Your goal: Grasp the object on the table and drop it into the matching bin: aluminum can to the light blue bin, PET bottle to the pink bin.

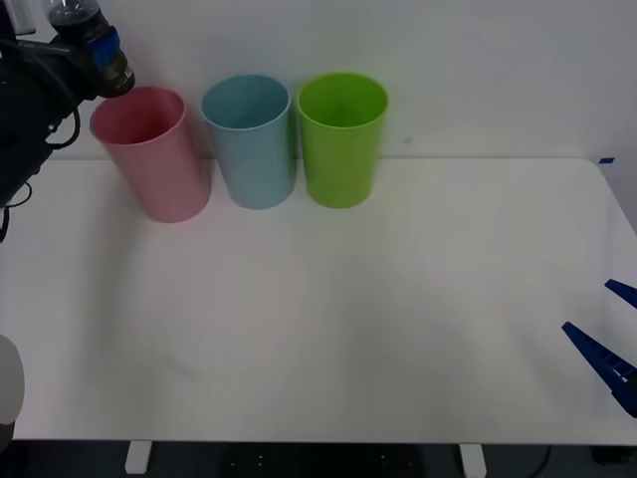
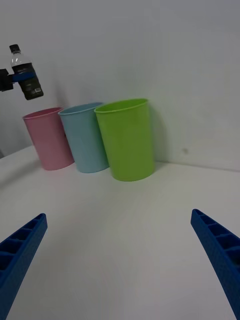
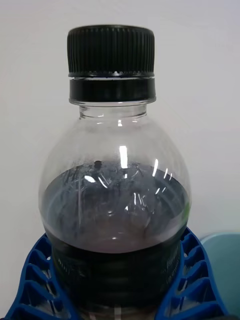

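My left gripper point(image 1: 100, 48) is shut on the PET bottle point(image 1: 92, 40), a small clear bottle with a black cap and dark lower band, held in the air at the far left. It hangs above and just left of the pink bin point(image 1: 154, 151). In the right wrist view the bottle point(image 2: 26, 74) floats above the pink bin point(image 2: 47, 138), slightly tilted. The left wrist view shows the bottle point(image 3: 115, 200) close up, with blue fingers point(image 3: 192, 280) wrapped around its lower body. The light blue bin point(image 1: 251, 139) stands right of the pink one. My right gripper point(image 1: 615, 339) hovers open above the table's right edge.
A green bin point(image 1: 342, 137) stands right of the light blue bin, all three in a row at the back of the white table point(image 1: 348, 319). A white wall rises behind them. The table's far right corner carries a small blue mark point(image 1: 606, 159).
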`<state>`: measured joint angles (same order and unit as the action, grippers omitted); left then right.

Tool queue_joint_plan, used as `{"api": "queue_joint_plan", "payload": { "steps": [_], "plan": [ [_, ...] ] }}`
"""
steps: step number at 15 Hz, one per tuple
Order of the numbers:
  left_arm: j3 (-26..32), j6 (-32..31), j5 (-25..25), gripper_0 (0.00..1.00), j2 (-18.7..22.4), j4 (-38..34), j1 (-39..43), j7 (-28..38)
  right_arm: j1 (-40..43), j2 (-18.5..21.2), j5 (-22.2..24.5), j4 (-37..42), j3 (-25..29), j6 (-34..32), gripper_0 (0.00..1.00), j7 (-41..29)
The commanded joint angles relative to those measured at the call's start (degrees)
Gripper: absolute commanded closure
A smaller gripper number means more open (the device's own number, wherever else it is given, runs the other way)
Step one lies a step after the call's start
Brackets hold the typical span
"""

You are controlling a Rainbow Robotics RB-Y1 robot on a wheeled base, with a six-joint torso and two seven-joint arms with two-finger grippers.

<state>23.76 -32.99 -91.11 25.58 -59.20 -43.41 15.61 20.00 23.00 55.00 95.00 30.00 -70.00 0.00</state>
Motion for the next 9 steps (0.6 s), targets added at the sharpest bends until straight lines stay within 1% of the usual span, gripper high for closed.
{"api": "queue_joint_plan", "payload": {
  "steps": [1,3,4,5,6,7,9],
  "plan": [
    [-0.8,0.4,0.6,0.99,0.0,0.1,0.0,0.1,0.0,0.0,0.0,0.0,0.0,0.0,0.0,0.0],
    [-1.2,0.4,0.9,0.97,0.0,0.1,0.0,0.2,0.0,0.0,0.0,0.0,0.0,0.0,0.0,0.0],
    [-1.4,0.4,1.2,0.93,0.0,0.1,-0.1,0.2,0.0,0.0,0.0,0.0,0.0,0.0,0.0,0.0],
    [-1.4,0.4,1.5,0.79,0.0,0.1,0.0,0.0,0.0,0.0,0.0,0.0,0.0,0.0,0.0,0.0],
    [-1.4,0.4,1.7,0.46,0.0,0.1,0.0,0.0,0.0,0.0,0.0,0.0,0.0,0.0,0.0,0.0],
    [-1.5,0.5,1.9,0.01,0.0,0.0,0.0,0.0,0.0,0.0,0.0,0.0,0.0,0.0,0.0,0.0],
    [-1.8,0.4,2.4,0.0,0.0,0.1,0.0,-0.1,0.0,0.0,0.0,0.0,0.0,0.0,0.0,0.0]
  ]
}}
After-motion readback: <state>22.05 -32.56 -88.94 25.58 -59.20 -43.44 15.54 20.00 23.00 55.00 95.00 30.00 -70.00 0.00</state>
